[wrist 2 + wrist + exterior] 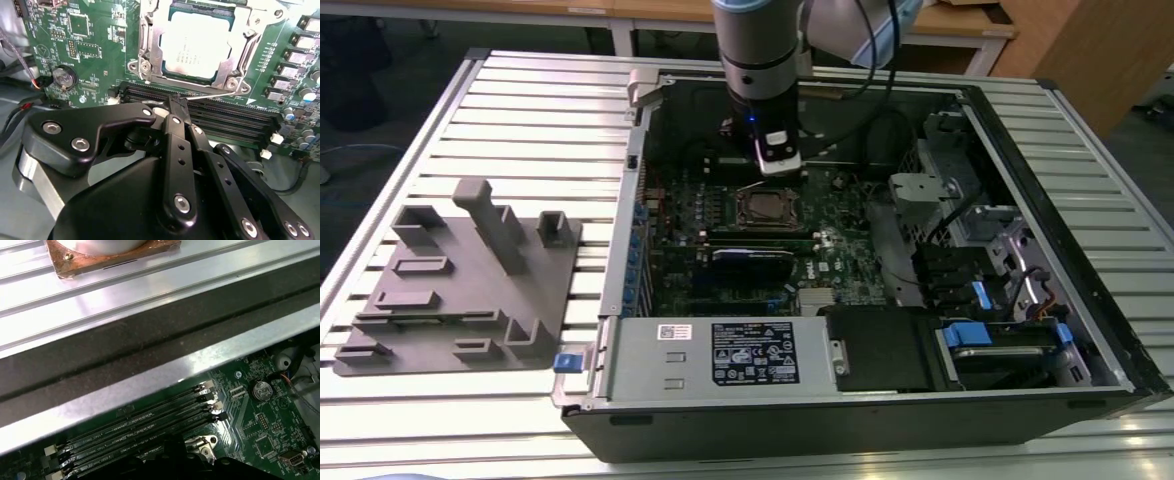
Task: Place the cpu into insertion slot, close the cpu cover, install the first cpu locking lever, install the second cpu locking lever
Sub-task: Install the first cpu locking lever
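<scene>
Cpu [200, 42] lies flat in the slot [739, 208], and the cover [159, 50] is down over it, its window framing the grey top.

From the exterior view's left, a grey fixture [454, 270] lies on the table [400, 100], well apart from the tool. Next is the open case [620, 250]. Then the arm [761, 50] stands nearly upright over the board [95, 35], with the slot just past its tip.

In the second wrist view the gripper [177, 101] has its fingers drawn together into one narrow point, low over the memory slots [225, 117]. A thin silvery lever [212, 95] begins right at that point. It runs off to one side along the cover's near edge, parallel to the memory slots, toward the cover's corner.

The lever's long axis therefore lies crosswise to the way the fingers reach, and its free end is the part nearest the tool. The cpu lies straight ahead of the tip, beyond the lever. The tip touches that free end or is just beside it. Whether it pinches the wire or only presses on it, I cannot tell.

I judge the work to stand at a lever, with chip and cover already set.
</scene>
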Tool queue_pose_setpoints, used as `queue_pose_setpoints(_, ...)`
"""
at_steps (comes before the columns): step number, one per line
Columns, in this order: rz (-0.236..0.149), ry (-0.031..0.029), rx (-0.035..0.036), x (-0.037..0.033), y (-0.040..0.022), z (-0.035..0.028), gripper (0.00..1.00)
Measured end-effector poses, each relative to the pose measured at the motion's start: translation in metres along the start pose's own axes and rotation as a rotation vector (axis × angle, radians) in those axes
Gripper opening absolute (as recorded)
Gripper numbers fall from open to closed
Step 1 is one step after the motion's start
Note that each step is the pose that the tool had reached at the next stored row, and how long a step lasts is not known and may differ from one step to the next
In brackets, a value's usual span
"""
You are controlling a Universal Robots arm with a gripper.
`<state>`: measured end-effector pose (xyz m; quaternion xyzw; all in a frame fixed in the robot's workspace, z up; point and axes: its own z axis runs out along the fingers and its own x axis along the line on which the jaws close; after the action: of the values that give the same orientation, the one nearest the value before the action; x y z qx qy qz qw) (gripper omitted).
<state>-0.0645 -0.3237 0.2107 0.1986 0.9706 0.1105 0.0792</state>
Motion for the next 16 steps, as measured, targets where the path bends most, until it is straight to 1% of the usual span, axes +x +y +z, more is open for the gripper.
queue_pose_setpoints(2,0.013,-0.0035,0.0013,0.0001,0.0,0.0002,0.11)
queue_pose_setpoints(4,0.032,-0.0083,0.0032,0.0001,-0.0001,0.0004,0.11)
queue_pose_setpoints(6,0.046,-0.0113,0.004,0.0001,-0.0001,0.0004,0.11)
queue_pose_setpoints(8,0.054,-0.0127,0.0039,0.0003,0.0004,0.0004,0.11)
queue_pose_setpoints(14,0.061,-0.0137,0.0025,0.0011,0.002,0.0008,0.11)
queue_pose_setpoints(16,0.065,-0.0142,0.0009,0.0014,0.0022,0.0009,0.11)
